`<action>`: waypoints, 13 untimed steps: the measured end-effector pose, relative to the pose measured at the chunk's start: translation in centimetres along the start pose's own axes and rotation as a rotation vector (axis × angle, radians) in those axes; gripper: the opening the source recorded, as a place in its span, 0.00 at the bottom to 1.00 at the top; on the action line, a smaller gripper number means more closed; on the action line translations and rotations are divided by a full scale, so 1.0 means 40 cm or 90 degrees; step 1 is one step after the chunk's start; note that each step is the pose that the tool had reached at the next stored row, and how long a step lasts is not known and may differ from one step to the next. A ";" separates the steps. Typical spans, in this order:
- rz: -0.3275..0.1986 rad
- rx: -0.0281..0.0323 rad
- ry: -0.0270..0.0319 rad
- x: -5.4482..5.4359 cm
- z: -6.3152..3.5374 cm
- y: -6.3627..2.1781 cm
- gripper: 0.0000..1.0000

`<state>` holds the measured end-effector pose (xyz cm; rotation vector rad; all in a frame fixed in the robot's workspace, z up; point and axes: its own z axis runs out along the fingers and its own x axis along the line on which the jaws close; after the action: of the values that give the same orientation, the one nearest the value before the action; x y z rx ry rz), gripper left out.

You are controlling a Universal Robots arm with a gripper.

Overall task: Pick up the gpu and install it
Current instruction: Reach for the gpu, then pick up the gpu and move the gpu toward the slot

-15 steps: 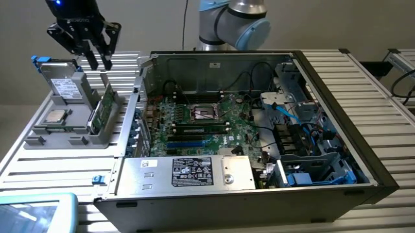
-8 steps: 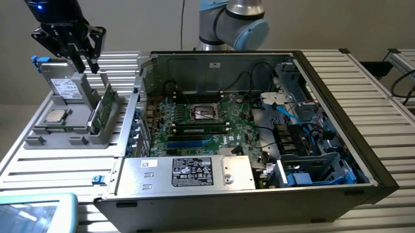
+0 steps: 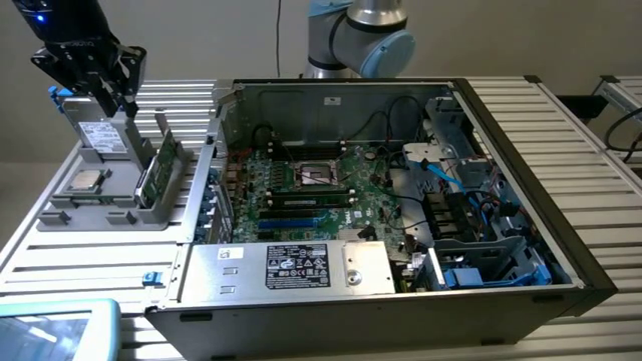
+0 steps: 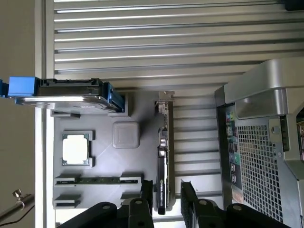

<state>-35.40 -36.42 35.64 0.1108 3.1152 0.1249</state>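
My hand [image 3: 119,105] is partly open and grips nothing, positioned above the gray holder [image 3: 101,209] on the slatted surface [image 3: 561,128]. The gpu [image 3: 158,169] stands on edge in this holder, beside the open computer case [image 3: 351,316]. In the wrist view, the gpu's end lines up between my fingers [image 4: 145,204].
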 end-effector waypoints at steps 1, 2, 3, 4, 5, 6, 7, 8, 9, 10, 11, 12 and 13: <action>0.000 0.0000 0.0000 0.000 0.000 0.000 0.38; 0.000 0.0000 0.0001 0.000 0.000 0.000 0.38; 0.000 0.0000 0.0003 0.000 0.000 0.000 0.38; 0.000 0.0000 0.0003 0.000 0.000 0.000 0.38; 0.000 0.0001 0.0004 0.000 0.000 0.000 0.38; 0.000 0.0001 0.0004 0.000 0.000 0.000 0.38; 0.000 0.0001 0.0005 0.000 0.000 0.000 0.38; 0.000 0.0000 0.0005 0.000 0.000 0.000 0.38; 0.000 0.0000 0.0005 0.000 0.000 0.000 0.38; 0.000 0.0001 0.0006 0.000 0.000 0.000 0.38; 0.000 0.0000 0.0006 0.000 0.000 0.000 0.38; 0.000 0.0000 0.0006 0.000 0.000 0.000 0.38; 0.000 0.0000 0.0007 0.000 0.000 0.000 0.38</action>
<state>-35.41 -36.42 35.64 0.1108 3.1162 0.1249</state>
